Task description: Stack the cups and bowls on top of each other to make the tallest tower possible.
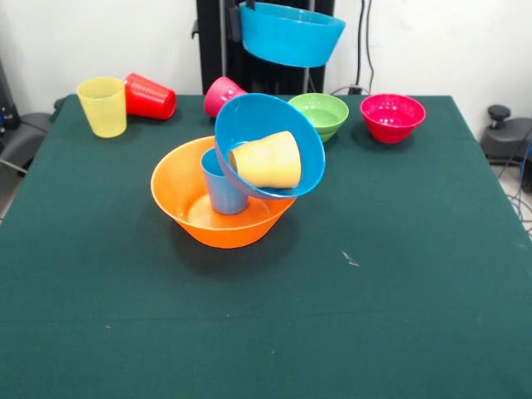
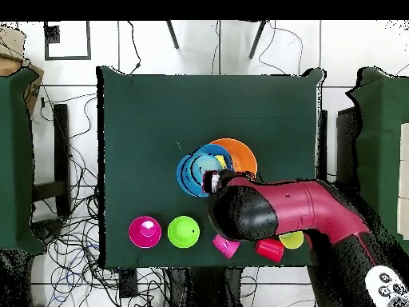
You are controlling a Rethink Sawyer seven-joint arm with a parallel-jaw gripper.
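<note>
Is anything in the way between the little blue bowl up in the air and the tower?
Nothing visible is between them. The small blue bowl hangs in open air. But the pale yellow cup lies sideways in the tilted large blue bowl on top.

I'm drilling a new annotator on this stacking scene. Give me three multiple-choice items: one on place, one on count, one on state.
1. Where is the light blue cup?
A) in the orange bowl
B) on the bare cloth
C) up in the air

2. How many cups are outside any bowl?
A) one
B) three
C) five

3. How is the red cup placed?
A) upright
B) upside down
C) on its side

Answers:
1 A: it stands upright inside the orange bowl.
2 B: the yellow cup, red cup and pink cup sit on the cloth.
3 C: its side rests on the cloth.
</note>
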